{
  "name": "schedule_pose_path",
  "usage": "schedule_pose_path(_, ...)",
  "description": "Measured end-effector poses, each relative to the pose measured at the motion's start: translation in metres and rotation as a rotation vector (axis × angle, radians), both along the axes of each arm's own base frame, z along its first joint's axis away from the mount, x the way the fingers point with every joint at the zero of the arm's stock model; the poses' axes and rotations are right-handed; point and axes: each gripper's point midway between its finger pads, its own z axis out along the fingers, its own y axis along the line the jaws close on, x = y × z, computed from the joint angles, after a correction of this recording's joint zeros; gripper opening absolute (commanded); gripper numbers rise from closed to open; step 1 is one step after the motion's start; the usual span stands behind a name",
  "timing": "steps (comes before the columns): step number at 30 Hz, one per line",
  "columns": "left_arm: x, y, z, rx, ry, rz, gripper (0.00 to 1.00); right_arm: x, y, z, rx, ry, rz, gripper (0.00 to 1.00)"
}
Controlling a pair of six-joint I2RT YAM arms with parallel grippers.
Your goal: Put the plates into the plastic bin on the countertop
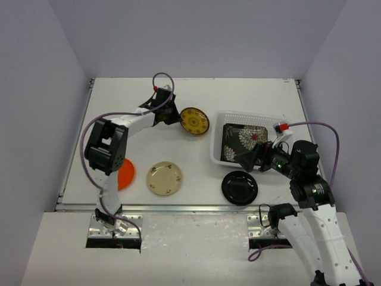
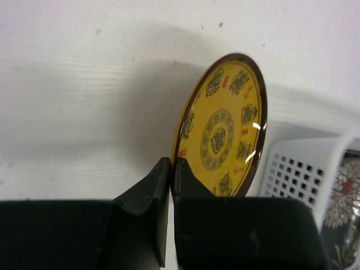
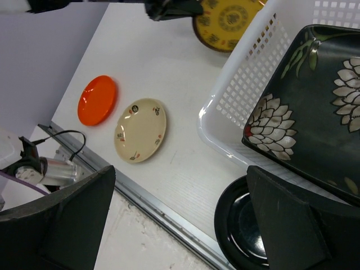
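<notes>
My left gripper [image 1: 174, 117] is shut on the rim of the patterned yellow plate [image 1: 194, 121], held just left of the plastic bin [image 1: 238, 116]. In the left wrist view the fingers [image 2: 171, 169] pinch the plate [image 2: 222, 129], which stands tilted on edge, with the bin [image 2: 292, 169] beyond. A black floral square plate [image 1: 244, 142] lies in the bin. My right gripper [image 1: 245, 161] is open and empty over the bin's near edge, above the glossy black plate [image 1: 240, 187]. In the right wrist view the gripper [image 3: 180, 219] spans the black plate [image 3: 247, 225] and the countertop.
A cream plate [image 1: 165, 178] and an orange plate [image 1: 125, 174] lie near the countertop's [image 1: 137, 95] front edge; the left arm partly covers the orange one. Both show in the right wrist view: cream [image 3: 140, 129], orange [image 3: 97, 99]. Lavender walls enclose the surface. Teal and amber plates are out of view.
</notes>
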Motion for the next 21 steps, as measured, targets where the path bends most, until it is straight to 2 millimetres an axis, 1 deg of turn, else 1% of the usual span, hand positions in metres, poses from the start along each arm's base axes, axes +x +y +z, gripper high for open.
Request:
schedule_pose_path(2,-0.021,0.024,0.033,0.012,-0.085,0.066,0.00,0.001,0.001,-0.001,0.011,0.005,0.001,0.99)
schedule_pose_path(5,-0.061,0.054,0.078,0.006,-0.194,0.135,0.00,0.003,0.006,-0.005,0.040,0.026,0.008,0.99)
schedule_pose_path(7,-0.076,0.061,0.106,-0.035,-0.280,0.146,0.00,0.006,0.011,-0.009,0.064,0.049,0.027,0.98)
schedule_pose_path(8,-0.083,0.061,0.114,-0.056,-0.304,0.140,0.00,0.008,0.014,-0.012,0.075,0.063,0.038,0.96)
schedule_pose_path(11,-0.101,0.056,0.127,-0.113,-0.340,0.099,0.00,0.016,0.022,-0.021,0.104,0.111,0.067,0.92)
schedule_pose_path(12,-0.108,0.048,0.127,-0.148,-0.341,0.062,0.00,0.019,0.024,-0.027,0.113,0.138,0.077,0.88)
schedule_pose_path(14,-0.122,0.036,0.122,-0.190,-0.320,0.007,0.00,0.028,0.030,-0.033,0.133,0.170,0.093,0.82)
schedule_pose_path(17,-0.147,0.012,0.116,-0.249,-0.277,-0.100,0.00,0.043,0.037,-0.049,0.154,0.232,0.105,0.77)
schedule_pose_path(19,-0.160,-0.007,0.118,-0.287,-0.266,-0.172,0.00,0.049,0.040,-0.059,0.162,0.265,0.110,0.76)
schedule_pose_path(21,-0.169,-0.022,0.123,-0.318,-0.270,-0.229,0.00,0.052,0.043,-0.066,0.163,0.283,0.113,0.75)
